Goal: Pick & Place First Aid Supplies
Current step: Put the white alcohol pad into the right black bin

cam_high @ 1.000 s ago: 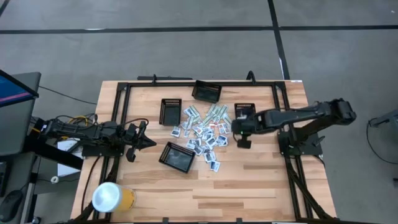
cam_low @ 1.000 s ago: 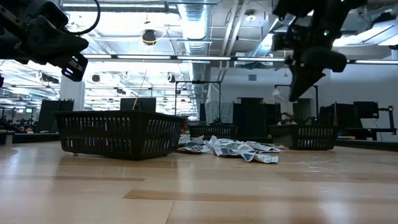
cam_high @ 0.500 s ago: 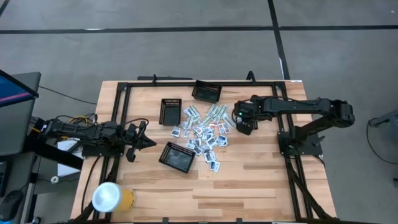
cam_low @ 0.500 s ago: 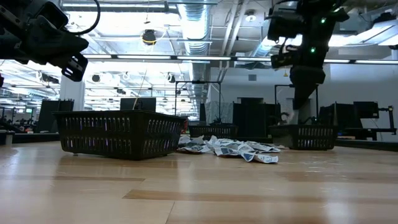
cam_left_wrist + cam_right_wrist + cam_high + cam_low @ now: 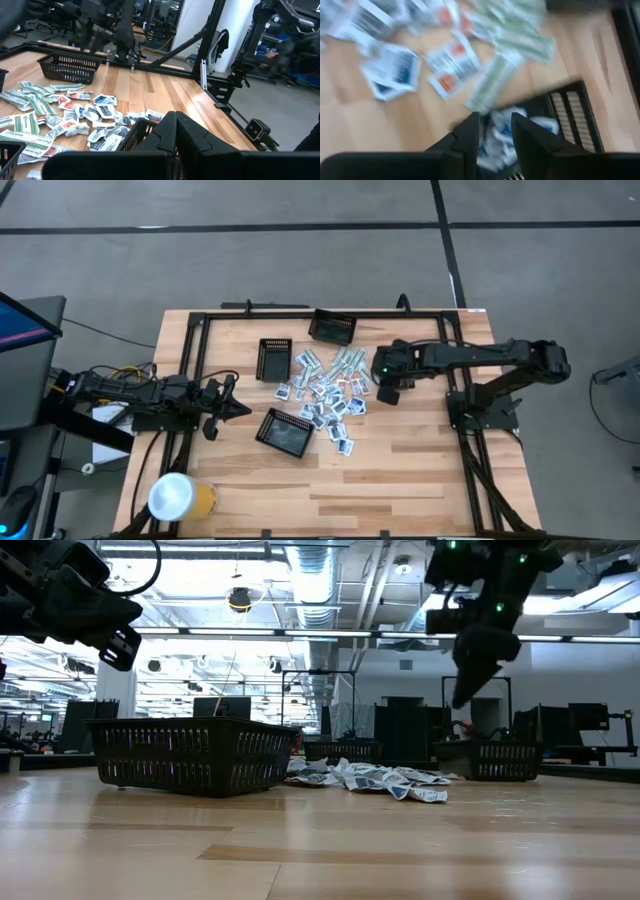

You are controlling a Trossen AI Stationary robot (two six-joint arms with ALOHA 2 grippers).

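My right gripper [image 5: 492, 131] hangs over the black mesh tray [image 5: 570, 117] by the pile, fingers slightly parted, nothing between them. White-and-blue sachets [image 5: 502, 137] already lie in that tray, blurred, I think. Next: square up over one loose blue-marked sachet [image 5: 451, 67], descend straight. Left gripper [image 5: 222, 406] closed, parked well aside.

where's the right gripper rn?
High view: the right gripper hangs over the table's right-centre, above the right tray at the right edge of the packet pile. Its wrist view shows blue-marked packets in that tray below the fingers.
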